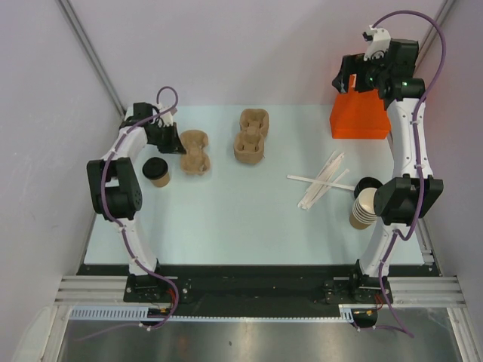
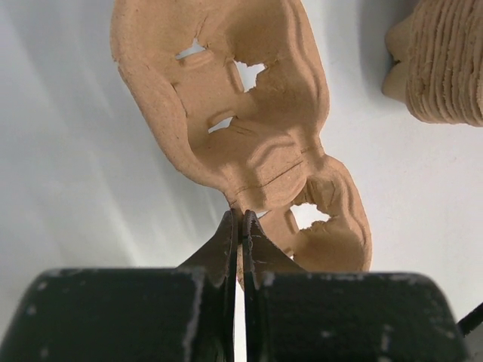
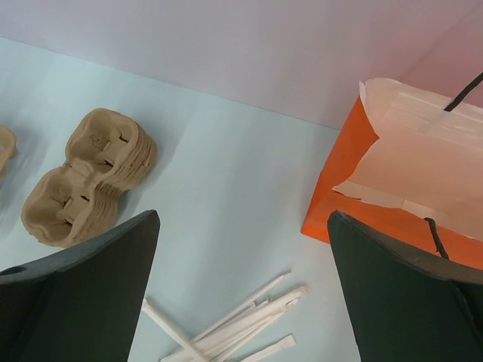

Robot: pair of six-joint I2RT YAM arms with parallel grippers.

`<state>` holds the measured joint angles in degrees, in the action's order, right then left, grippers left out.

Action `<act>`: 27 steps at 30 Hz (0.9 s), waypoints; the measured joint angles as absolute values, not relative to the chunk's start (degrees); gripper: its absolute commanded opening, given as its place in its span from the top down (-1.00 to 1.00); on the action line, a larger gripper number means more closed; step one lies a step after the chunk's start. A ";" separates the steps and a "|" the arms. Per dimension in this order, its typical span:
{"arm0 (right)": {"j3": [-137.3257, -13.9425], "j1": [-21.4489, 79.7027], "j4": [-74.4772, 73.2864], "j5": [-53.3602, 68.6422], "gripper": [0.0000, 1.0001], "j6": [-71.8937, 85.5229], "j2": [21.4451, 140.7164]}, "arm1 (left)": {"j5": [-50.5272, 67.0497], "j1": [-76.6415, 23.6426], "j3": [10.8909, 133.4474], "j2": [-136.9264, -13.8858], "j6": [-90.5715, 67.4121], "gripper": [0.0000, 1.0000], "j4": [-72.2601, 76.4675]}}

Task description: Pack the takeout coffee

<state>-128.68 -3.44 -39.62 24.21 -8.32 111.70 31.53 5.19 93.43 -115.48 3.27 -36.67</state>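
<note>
The takeout coffee [image 1: 156,171], a tan cup with a black lid, stands upright at the table's left, just in front of my left gripper [image 1: 174,141]. It does not show in the wrist views. My left gripper [image 2: 243,220] is shut on the near rim of a single brown pulp carrier [image 2: 226,98], which lies to the right of the coffee in the top view [image 1: 195,151]. My right gripper [image 3: 243,220] is open and empty, held high at the back right above the orange bag [image 1: 361,119].
A stack of pulp carriers [image 1: 251,136] sits at the back middle and shows in both wrist views [image 2: 445,60] [image 3: 87,177]. White stirrers [image 1: 321,182] lie right of centre. A stack of lidless cups [image 1: 363,208] stands by the right arm. The orange bag [image 3: 407,188] is open.
</note>
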 measured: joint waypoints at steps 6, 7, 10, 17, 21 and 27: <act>-129.82 -3.62 -39.68 21.58 -1.00 -11.64 112.33 | 31.22 3.49 93.49 -116.60 2.42 0.04 -35.46; -130.91 -3.66 -39.62 20.82 -0.99 -12.49 112.99 | 31.11 3.20 93.69 -117.01 2.37 -0.08 -35.64; -134.65 -3.81 -39.16 18.50 -0.89 -15.29 115.68 | 30.59 2.66 94.72 -118.02 2.63 -0.32 -36.21; -139.65 -3.86 -36.82 14.72 -0.57 -19.44 122.91 | 30.26 1.21 98.21 -118.21 3.25 -0.67 -37.39; -139.65 -3.81 -35.70 13.56 -0.46 -20.23 126.37 | 30.22 0.73 98.39 -117.36 3.46 -0.68 -37.50; -139.65 -3.81 -35.44 12.75 0.02 -20.23 129.86 | 30.20 -0.38 98.41 -113.75 3.46 -0.69 -37.52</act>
<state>-139.65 -3.81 -35.44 12.75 -20.23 129.86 30.20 -0.38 98.41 -113.75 3.46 -37.52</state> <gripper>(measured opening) 0.649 0.846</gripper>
